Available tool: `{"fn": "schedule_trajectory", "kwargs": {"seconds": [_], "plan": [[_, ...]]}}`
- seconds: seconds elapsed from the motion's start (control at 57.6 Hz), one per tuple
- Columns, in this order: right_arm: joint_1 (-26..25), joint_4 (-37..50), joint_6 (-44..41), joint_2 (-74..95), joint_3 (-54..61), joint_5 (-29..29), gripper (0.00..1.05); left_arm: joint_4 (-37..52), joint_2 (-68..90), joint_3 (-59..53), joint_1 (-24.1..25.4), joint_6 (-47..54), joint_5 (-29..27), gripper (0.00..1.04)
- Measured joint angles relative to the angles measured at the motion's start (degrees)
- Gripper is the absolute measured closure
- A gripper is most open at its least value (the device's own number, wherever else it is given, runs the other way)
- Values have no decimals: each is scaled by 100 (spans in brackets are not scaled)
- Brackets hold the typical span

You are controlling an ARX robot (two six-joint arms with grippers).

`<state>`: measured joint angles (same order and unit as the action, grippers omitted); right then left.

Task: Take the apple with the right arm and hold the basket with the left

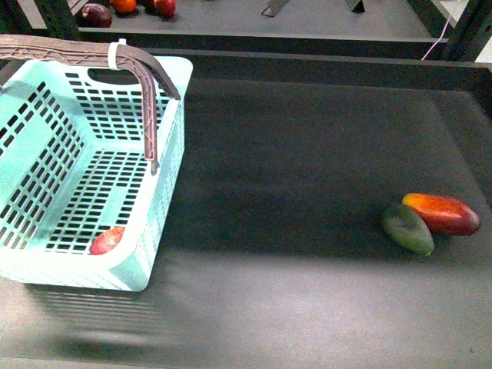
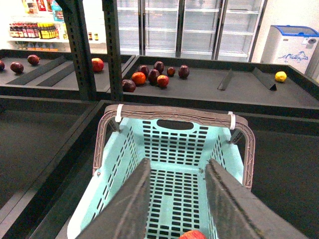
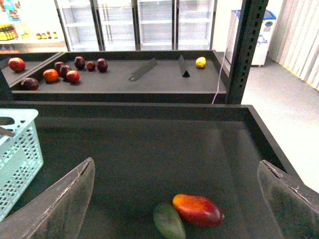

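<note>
The mint-green basket [image 1: 165, 184] with brown swing handles [image 1: 146, 92] stands at the left of the dark table. The red apple [image 1: 107, 240] lies inside it in the near corner. It also shows in the left wrist view [image 2: 192, 234], between my fingers. My left gripper [image 2: 174, 172] is open and hangs short of the basket [image 2: 119, 164], holding nothing. My right gripper [image 3: 177, 194] is wide open and empty above the table, short of the two mangoes. Neither arm shows in the front view.
A red-orange mango [image 1: 442, 213] and a dark green mango [image 1: 408, 228] lie touching at the table's right [image 3: 198, 209] [image 3: 169, 221]. A raised black rim [image 1: 323, 69] bounds the table's far side. Several fruits [image 2: 154, 75] lie on a shelf beyond. A dark upright post [image 3: 246, 50] stands at the far right.
</note>
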<state>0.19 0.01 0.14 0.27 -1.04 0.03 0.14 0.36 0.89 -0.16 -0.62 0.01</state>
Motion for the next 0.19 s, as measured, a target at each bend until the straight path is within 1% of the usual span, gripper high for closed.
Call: {"fn": "schedule_trajectory", "kwargs": {"seconds": [0.104,0.139,0.174,0.191], "plan": [[0,0,2,0,0,0,9,0,0,0,0,0,0,26],[0,0,2,0,0,0,9,0,0,0,0,0,-2,16],[0,0,2,0,0,0,9,0,0,0,0,0,-2,7],[0,0,2,0,0,0,9,0,0,0,0,7,-2,6]]}}
